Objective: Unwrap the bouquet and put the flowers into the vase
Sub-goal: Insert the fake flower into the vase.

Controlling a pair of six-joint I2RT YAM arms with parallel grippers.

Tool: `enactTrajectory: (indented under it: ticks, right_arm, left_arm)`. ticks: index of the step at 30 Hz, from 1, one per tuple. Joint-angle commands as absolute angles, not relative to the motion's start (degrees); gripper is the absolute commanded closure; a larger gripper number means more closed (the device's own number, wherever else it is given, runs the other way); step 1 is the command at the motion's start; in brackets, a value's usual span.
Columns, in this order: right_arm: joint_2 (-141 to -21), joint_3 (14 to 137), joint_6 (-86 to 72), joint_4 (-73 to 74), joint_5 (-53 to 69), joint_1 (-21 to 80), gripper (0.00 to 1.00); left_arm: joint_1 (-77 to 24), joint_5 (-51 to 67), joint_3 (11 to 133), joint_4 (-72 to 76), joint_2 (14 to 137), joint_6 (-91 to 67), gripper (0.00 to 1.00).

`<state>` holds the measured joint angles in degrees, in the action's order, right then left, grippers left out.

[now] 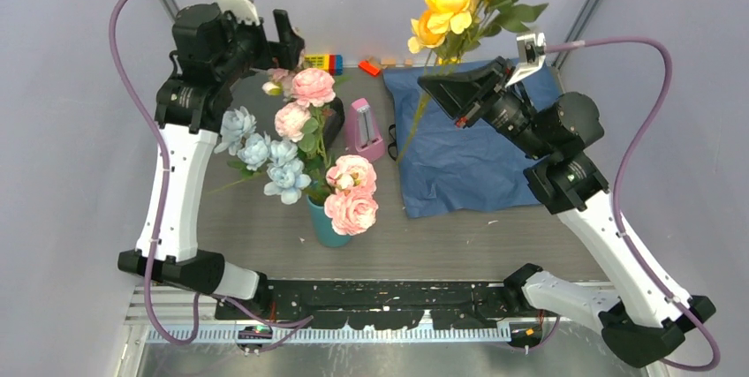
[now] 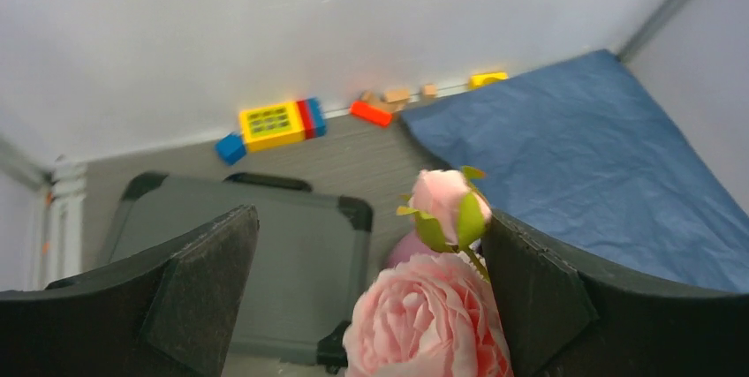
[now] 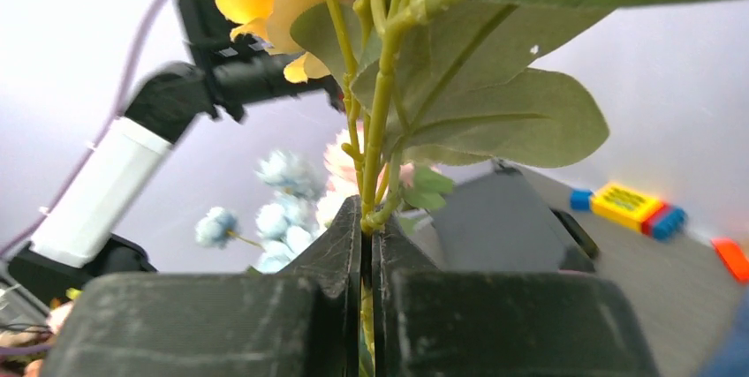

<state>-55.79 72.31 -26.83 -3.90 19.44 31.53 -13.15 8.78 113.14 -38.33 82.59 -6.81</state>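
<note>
The teal vase [image 1: 325,229] stands at the table's middle front, holding pink flowers [image 1: 351,209] and pale blue flowers [image 1: 265,158]. My right gripper [image 1: 427,84] [image 3: 371,229] is shut on the green stem of the yellow flowers [image 1: 450,2] [image 3: 382,121], lifted high over the blue paper wrap [image 1: 468,161], which lies spread flat on the table. The stem's lower end hangs below the jaws. My left gripper [image 1: 288,37] [image 2: 371,214] hovers open at the back left, above a tall pink bloom [image 2: 433,328] and its bud [image 2: 442,196], which rest against the right finger.
A pink metronome [image 1: 364,128] stands between the vase and the wrap. A grey case [image 2: 265,253] lies at the back left behind the flowers. Toy blocks [image 1: 323,62] [image 2: 274,124] and a red piece [image 1: 370,68] line the back wall.
</note>
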Motion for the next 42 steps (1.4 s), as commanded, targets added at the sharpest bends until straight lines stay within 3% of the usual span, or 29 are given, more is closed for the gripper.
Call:
enactTrajectory:
  ticks: [1, 10, 19, 29, 34, 42]
  right_arm:
    - [-60.86, 79.15, -29.27, -14.78, 25.97, 34.46, 1.0]
    - [-69.7, 85.68, -26.71, -18.05, 26.22, 43.87, 1.0]
    - [-73.8, 87.45, -27.69, -20.5, 26.23, 46.5, 1.0]
    - [-77.63, 84.74, -28.13, -22.72, 25.07, 48.71, 1.0]
    - [-79.07, 83.61, -27.97, -23.71, 25.02, 49.07, 1.0]
    - [-81.13, 80.71, -26.3, -24.6, 24.55, 49.88, 1.0]
  left_arm:
    - [-8.24, 4.49, 107.61, -32.3, 74.79, -8.94, 0.0]
    - [-5.8, 6.11, 95.28, -26.11, 67.41, -9.5, 0.0]
    - [-5.8, 13.01, 100.57, -26.86, 67.89, -12.13, 0.0]
    - [-5.8, 20.12, 115.32, -34.19, 71.03, -13.92, 0.0]
    - [-5.85, 13.58, 116.08, -38.44, 71.62, -10.4, 0.0]
    - [-5.72, 3.18, 106.88, -36.05, 68.9, -8.44, 0.0]
